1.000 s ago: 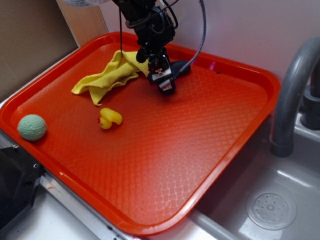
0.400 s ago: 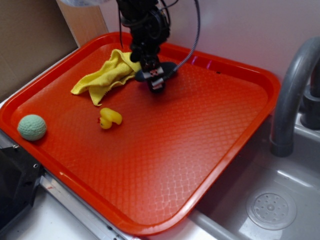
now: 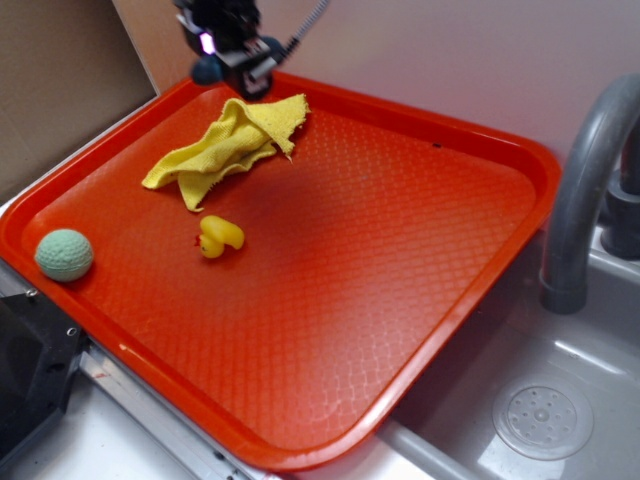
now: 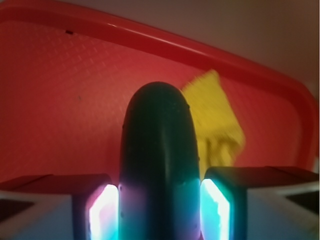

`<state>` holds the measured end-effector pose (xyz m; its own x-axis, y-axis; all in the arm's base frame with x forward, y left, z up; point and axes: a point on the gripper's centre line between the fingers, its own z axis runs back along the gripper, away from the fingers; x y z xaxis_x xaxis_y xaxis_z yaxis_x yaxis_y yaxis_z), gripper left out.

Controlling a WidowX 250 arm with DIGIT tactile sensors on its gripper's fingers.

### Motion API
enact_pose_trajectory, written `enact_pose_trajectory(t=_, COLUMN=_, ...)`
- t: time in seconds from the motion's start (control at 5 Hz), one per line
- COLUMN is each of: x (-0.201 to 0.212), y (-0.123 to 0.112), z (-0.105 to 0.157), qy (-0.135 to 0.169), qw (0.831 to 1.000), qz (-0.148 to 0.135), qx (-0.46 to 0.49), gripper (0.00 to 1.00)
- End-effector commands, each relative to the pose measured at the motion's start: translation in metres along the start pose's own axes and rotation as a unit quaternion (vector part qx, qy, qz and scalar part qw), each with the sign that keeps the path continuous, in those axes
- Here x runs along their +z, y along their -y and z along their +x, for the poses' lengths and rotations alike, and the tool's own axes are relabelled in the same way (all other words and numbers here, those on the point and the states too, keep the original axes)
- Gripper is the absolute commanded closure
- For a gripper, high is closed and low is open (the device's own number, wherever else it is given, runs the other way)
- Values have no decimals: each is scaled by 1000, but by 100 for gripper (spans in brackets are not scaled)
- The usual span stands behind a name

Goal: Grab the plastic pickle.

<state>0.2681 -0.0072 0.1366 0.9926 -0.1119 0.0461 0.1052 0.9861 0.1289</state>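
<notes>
Your exterior view looks down at an angle from the front, taking in the whole red tray (image 3: pixel 420 300) with the sink (image 3: pixel 560 400) at its right. Your wrist view sits low between the gripper (image 4: pixel 160 210) fingers, close up and looking across the tray floor toward its rim. Both show the yellow cloth (image 3: pixel 225 148).

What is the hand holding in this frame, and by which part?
The hand is shut on the plastic pickle, its fingers clamping its middle from both sides; the rounded far end sticks out over the tray.
</notes>
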Motion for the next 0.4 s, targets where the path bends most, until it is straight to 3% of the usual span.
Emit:
enact_pose_trajectory(t=0.0, x=71, y=16, z=-29, qy=42, qw=995, qz=-36, qx=83, gripper=100)
enact_pose_trajectory(t=0.2, x=63, y=36, z=-22, qy=57, qw=996, qz=-51, qx=34, gripper=100)
